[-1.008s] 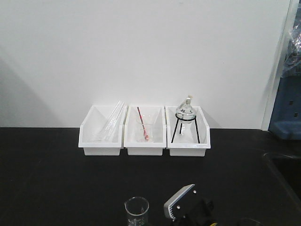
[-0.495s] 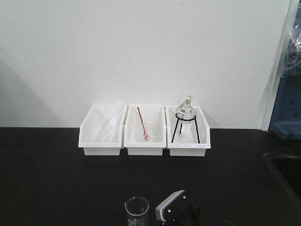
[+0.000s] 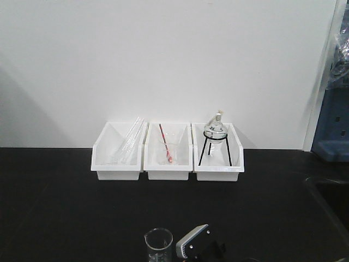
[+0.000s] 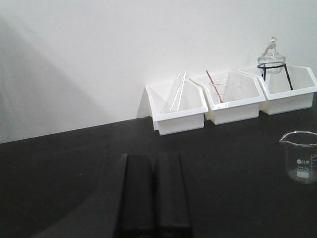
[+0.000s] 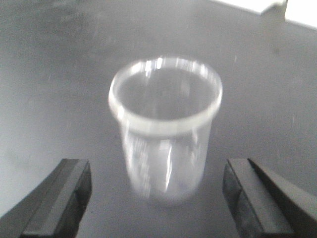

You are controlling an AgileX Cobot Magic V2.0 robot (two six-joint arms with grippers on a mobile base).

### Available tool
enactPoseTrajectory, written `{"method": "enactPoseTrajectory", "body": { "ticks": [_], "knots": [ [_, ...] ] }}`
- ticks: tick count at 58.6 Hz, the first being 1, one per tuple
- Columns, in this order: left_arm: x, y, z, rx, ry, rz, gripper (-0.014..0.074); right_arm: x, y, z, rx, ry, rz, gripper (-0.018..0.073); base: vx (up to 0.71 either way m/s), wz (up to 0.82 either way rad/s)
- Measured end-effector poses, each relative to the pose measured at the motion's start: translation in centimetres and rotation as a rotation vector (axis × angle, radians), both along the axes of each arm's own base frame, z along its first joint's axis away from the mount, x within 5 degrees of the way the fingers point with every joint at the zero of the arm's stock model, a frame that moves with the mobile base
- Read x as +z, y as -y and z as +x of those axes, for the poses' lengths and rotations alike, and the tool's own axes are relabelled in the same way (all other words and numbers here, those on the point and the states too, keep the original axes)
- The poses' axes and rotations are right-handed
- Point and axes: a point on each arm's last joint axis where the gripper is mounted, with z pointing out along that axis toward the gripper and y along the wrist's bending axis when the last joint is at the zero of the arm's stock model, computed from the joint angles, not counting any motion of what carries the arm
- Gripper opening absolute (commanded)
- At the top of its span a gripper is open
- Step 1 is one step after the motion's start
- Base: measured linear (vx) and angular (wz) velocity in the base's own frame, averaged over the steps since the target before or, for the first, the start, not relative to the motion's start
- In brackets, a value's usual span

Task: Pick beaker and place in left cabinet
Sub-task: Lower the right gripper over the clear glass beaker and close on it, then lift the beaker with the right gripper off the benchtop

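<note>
**Right gripper** point(image 5: 156, 171) – released and spread wide, nothing in it. You have one finger on each side of the beaker point(image 5: 166, 129), with bare worktop point(image 5: 54, 74) showing in both gaps. No contact with the glass that I can see, though the wrist view is blurred. Judged reason for the wide spread: the fingers must clear the rim before closing on the wall.

**Beaker** – upright on the worktop, mouth up, apparently empty. It sits between the right gripper's fingers, roughly centred. In the front view it stands at the near edge, with the right arm's grey housing point(image 3: 192, 242) just beside it.

**Left gripper** point(image 4: 153, 193) – clenched, pads pressed together on nothing. It hangs well above the worktop, well apart from the beaker, which shows only at the right margin of the left wrist view. Judged parked there to leave the right arm room.

**Three white bins** – in a row against the wall, well beyond the beaker.
- Left bin point(image 3: 117, 164): slanted glass tubes.
- Middle bin point(image 3: 168, 164): a conical flask with a red rod.
- Right bin point(image 3: 218, 166): a round-bottom flask on a black tripod.
- None of these is yours to lift.

**Left cabinet** – the left white bin, in plain view. You will find the drop-off from these pictures.
</note>
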Motion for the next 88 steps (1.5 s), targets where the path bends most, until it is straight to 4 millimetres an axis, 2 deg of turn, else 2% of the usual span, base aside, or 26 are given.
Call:
{"method": "enactPoseTrajectory", "body": {
  "ticks": [15,46,59,67,73,78,84,88],
  "knots": [
    [0.0,0.0,0.0,0.000,0.000,0.000,0.0001,-0.7,-1.7,1.3,0.005,-0.012,-0.018,0.0620,0.00,0.00],
    [0.0,0.0,0.0,0.000,0.000,0.000,0.0001,-2.4,-3.6,4.5,-0.004,0.014,0.001,0.0595,0.00,0.00],
    [0.0,0.0,0.0,0.000,0.000,0.000,0.0001,-2.7,-3.9,5.0,-0.009,0.014,0.001,0.0489,0.00,0.00],
    [0.0,0.0,0.0,0.000,0.000,0.000,0.0001,-2.4,-3.8,5.0,-0.013,0.010,-0.008,0.0353,0.00,0.00],
    [0.0,0.0,0.0,0.000,0.000,0.000,0.0001,-1.4,-3.7,5.1,-0.021,0.010,-0.022,0.0238,0.00,0.00],
    [0.0,0.0,0.0,0.000,0.000,0.000,0.0001,0.6,-3.7,5.1,-0.026,0.037,-0.013,0.0122,0.00,0.00],
    [0.0,0.0,0.0,0.000,0.000,0.000,0.0001,3.9,-3.6,5.1,-0.031,0.095,0.017,0.0010,0.00,0.00],
    [0.0,0.0,0.0,0.000,0.000,0.000,0.0001,6.3,-3.5,5.0,-0.034,0.134,0.037,-0.0014,0.00,0.00]
  ]
}}
